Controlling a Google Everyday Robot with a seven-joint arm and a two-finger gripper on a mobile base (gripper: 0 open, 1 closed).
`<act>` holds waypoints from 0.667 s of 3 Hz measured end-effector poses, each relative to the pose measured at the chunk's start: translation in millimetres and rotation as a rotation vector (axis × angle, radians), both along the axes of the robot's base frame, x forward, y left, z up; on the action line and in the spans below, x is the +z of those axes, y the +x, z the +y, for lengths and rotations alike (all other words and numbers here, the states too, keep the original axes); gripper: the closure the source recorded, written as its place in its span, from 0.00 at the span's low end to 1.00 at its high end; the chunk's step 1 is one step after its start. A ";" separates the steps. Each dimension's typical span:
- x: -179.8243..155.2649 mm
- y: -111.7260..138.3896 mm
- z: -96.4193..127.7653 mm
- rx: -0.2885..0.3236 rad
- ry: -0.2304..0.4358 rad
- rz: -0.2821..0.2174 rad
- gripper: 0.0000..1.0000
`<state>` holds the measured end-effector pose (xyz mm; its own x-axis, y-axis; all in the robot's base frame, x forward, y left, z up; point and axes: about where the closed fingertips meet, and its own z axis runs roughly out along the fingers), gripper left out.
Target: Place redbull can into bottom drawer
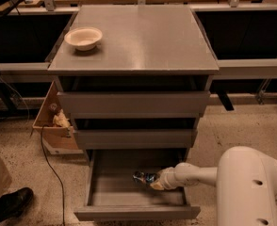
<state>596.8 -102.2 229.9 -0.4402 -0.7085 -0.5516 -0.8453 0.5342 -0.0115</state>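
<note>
White bowl [83,37] sat on grey cabinet counter [143,41], back left. Cardboard box [51,126], black cable [49,168], black shoe [9,204] on floor left of cabinet. Two shallower drawers [134,102] above bottom drawer [136,213], which stood pulled open. Gripper [153,180] inside it from right, clamped on redbull can [143,177]: small, shiny, silver-blue, crumpled; print unreadable.

Cabinet top [143,44] — bowl [83,37], hand [156,181] in bottom drawer [114,185]
</note>
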 end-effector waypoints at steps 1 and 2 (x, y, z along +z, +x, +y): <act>-21.0 3.7 0.8 -0.007 0.007 0.026 1.00; -50.2 5.9 0.9 -0.026 0.007 0.068 1.00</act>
